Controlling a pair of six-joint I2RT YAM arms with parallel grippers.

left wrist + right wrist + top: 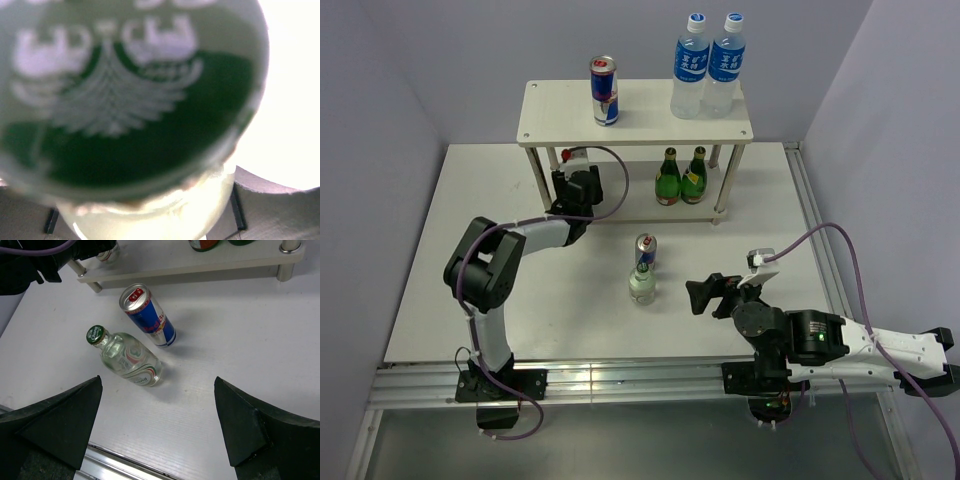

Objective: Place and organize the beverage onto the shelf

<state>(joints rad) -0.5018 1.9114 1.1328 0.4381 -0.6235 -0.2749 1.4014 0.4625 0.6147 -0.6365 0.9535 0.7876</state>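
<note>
**A:** Item one, far left?

**B:** Left gripper, at the left end of the shelf, level with the lower board. Jaw state: partly closed, most likely on an object. Its wrist view is filled by a blurred green cap with a white crest, on a pale neck, and the fingers show at the bottom corners. The right wrist view catches part of a clear bottle right against that gripper, at the lower board's left corner. Whether it stands on the board is not clear.

**A:** Top board?

**B:** One slim can, blue, silver and red, upright, left of centre. Two blue-labelled bottles, blue caps, upright, pressed side by side at the right end.

**A:** Lower board?

**B:** Two dark green bottles, upright, side by side, right of centre.

**A:** Off the shelf?

**B:** Second slim can, upright on the table in front of the shelf. Green-capped clear bottle, upright, just beside that can on its near side.

**A:** Last item, right?

**B:** Right gripper, well above the table, near that pair and to their right. Jaws wide apart, nothing between them. Its dark fingers frame the can and bottle in its wrist view.
</note>
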